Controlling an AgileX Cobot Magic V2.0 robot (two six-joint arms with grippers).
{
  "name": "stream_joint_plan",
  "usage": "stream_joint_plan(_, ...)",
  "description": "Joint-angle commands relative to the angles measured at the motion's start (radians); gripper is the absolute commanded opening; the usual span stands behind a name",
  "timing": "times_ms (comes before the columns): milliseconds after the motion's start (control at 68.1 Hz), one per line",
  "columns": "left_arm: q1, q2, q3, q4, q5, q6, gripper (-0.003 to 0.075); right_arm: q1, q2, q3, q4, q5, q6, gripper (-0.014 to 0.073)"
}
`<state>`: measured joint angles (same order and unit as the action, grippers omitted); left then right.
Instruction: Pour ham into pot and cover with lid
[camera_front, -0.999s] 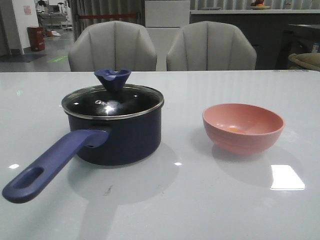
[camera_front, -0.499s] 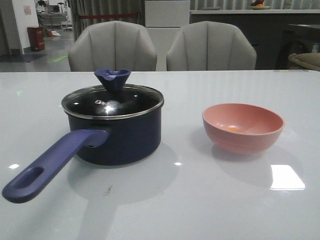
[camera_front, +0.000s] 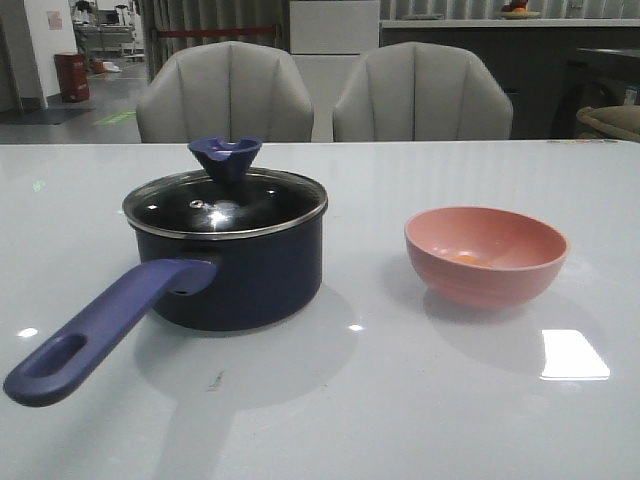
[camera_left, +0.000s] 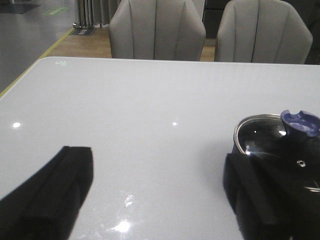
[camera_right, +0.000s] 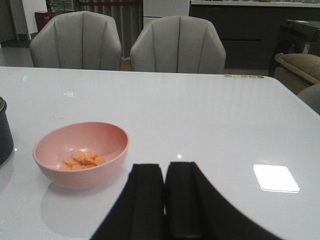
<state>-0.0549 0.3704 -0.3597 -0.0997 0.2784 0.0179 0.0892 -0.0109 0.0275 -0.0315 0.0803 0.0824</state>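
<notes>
Left gripper (camera_left: 155, 195) stands wide open, right gripper (camera_right: 165, 200) seems closed with nothing in it. Nothing has changed: lid (camera_front: 225, 203) covers the pot (camera_front: 230, 265) at centre left, ham (camera_right: 84, 159) waits in the bowl (camera_front: 486, 255), so the lid must come off first.

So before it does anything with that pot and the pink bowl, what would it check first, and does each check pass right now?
1. Ham sits in the pink bowl: ok.
2. Pot open to receive it: not ok, the lid rests on it, so it likely has to come off first.
3. Lid knob free to grab: ok, nothing touches it.
4. Left hand ready: ok, fingers wide apart and empty, beside the pot.
5. Right hand ready: not ok for grasping, fingers closed together and empty.
6. Bowl upright, clear of the pot: ok.
</notes>
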Motion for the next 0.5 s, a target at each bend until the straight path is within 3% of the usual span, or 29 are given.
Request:
stream_joint_plan(0,0.002,0.061,-0.083,-0.011,-0.01,-0.005,0.0664,-0.005,-0.019,-0.006,-0.014,-0.08,-0.006,0.0147)
stream_joint_plan(250,-0.047,0.32,-0.348,-0.011,0.236,-0.005,0.0657,-0.005,-0.019,-0.006,-0.014,-0.08,-0.006,0.0147)
stream_joint_plan(485,-0.115,0.606,-0.586,-0.047,0.336,-0.005,0.0657,-0.005,-0.019,-0.006,-0.014,-0.08,-0.006,0.0147)
